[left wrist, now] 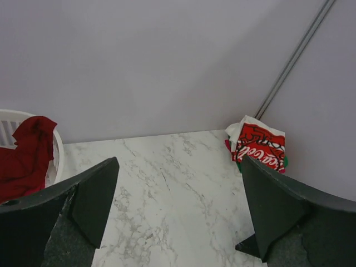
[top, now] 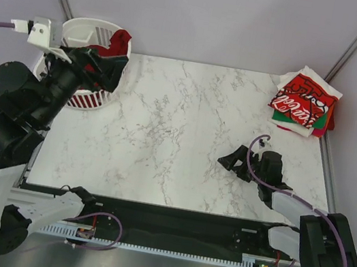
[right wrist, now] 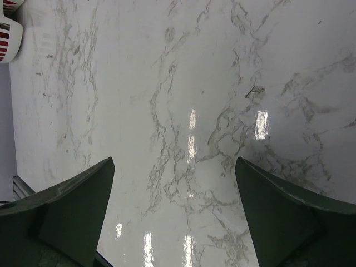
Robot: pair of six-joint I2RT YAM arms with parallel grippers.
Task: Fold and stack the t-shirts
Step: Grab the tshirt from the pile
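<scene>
A stack of folded t-shirts (top: 305,100) lies at the table's far right corner, a red Coca-Cola tee on top over white and green ones; it also shows in the left wrist view (left wrist: 257,144). A dark red t-shirt (top: 114,45) lies bunched in the white slotted basket (top: 78,33) at the far left, also in the left wrist view (left wrist: 25,158). My left gripper (top: 110,69) is open and empty, raised beside the basket. My right gripper (top: 236,161) is open and empty, low over the bare marble at the right.
The marble table (top: 166,124) fills the middle. Grey walls close in the back and sides. The basket's edge (right wrist: 8,33) shows at the top left of the right wrist view. A black rail (top: 170,218) runs along the near edge.
</scene>
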